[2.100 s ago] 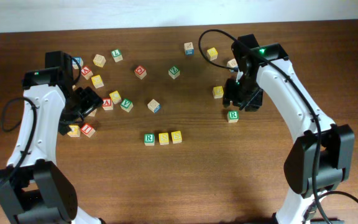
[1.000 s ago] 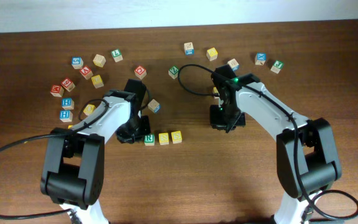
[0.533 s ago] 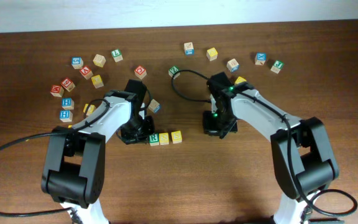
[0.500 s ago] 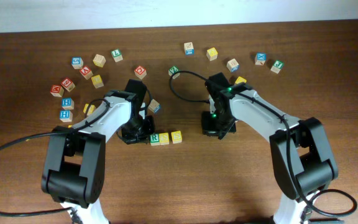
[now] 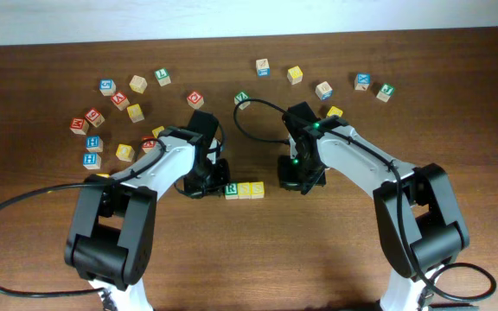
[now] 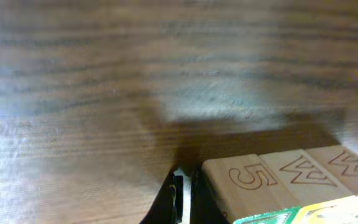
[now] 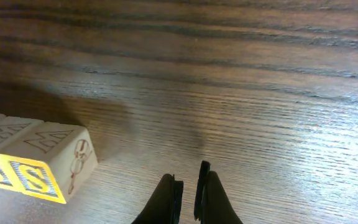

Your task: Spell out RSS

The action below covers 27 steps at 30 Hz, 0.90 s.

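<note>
Left wrist view: left fingers pinched almost together, gripping nothing, tips right beside the R cube. That R cube sits mid-desk, with two S cubes lined up touching on its other side, reading RSS. Right fingers, beyond the S cubes from the R cube, are also nearly closed and empty, a small gap away.

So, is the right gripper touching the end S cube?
No: the right wrist view shows bare table between the right gripper and the end S cube.
</note>
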Tool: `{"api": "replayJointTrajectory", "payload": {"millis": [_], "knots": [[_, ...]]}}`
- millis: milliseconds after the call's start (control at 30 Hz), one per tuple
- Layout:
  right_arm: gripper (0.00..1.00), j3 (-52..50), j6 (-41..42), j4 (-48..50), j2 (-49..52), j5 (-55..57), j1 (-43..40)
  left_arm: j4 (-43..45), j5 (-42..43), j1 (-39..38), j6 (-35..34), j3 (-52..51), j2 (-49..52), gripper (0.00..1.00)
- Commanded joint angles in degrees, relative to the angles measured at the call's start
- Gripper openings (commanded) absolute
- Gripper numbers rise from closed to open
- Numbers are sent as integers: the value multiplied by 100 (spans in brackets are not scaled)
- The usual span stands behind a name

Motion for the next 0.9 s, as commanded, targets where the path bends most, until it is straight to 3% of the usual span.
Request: {"api": "replayJointTrajectory", "payload": {"millis": [0, 867], "knots": [[4, -42, 212, -2, 33, -129, 52, 142, 61, -22, -72, -70, 170, 0], [4, -179, 474, 83, 33, -103, 52, 160, 59, -367, -221, -70, 170, 0]]}}
